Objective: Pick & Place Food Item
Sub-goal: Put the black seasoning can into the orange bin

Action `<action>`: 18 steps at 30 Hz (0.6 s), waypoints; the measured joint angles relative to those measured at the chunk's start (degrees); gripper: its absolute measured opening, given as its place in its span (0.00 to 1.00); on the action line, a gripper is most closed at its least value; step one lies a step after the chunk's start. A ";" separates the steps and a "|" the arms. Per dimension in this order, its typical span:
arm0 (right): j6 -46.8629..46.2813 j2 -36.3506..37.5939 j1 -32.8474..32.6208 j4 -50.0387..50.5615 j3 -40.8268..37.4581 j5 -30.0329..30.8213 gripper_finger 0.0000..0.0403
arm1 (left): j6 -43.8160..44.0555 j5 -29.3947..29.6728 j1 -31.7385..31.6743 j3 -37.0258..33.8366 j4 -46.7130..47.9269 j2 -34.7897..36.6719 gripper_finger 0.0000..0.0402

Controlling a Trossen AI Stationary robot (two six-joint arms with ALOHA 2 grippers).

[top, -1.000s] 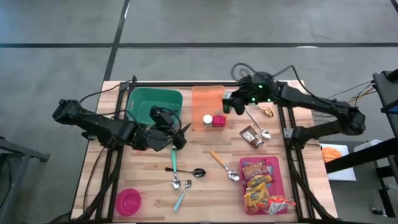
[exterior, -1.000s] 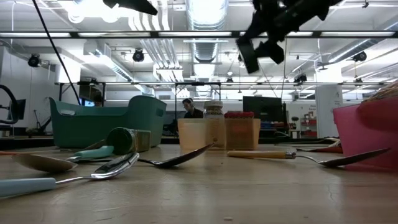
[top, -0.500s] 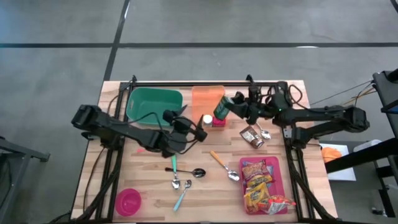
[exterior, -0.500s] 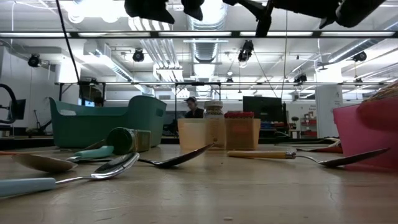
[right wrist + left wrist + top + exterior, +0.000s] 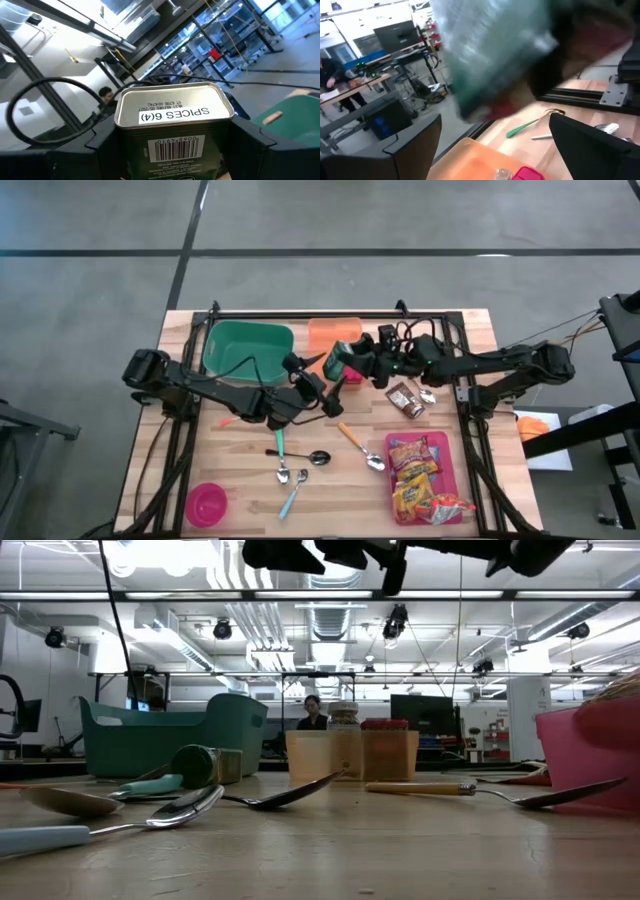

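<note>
Green spice tin [image 5: 337, 361] held in right gripper [image 5: 352, 364] above orange tray [image 5: 330, 332], near table's far edge. Left gripper [image 5: 322, 383] just beside, fingers wide; tin blurs its wrist view.

A blurred green tin [image 5: 495, 50] fills the near view above two spread dark fingers [image 5: 585, 145]. Below lie an orange tray [image 5: 475, 165], a pink lid [image 5: 527, 174] and a green-handled spoon [image 5: 532, 125].

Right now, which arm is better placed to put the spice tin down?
The right arm. Its end effector already grips the spice tin in the air above the orange tray; the left end effector is open and empty beside it.
</note>
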State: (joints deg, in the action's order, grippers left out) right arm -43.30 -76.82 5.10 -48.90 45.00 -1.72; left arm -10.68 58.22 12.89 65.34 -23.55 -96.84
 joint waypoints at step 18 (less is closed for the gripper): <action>-0.28 0.09 -1.13 0.57 0.87 0.00 0.62 | -9.88 0.02 1.80 0.65 -2.58 2.29 0.91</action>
State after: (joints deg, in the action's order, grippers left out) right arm -43.58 -76.73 3.98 -48.33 45.87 -1.72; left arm -20.56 58.24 14.68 65.99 -26.13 -94.54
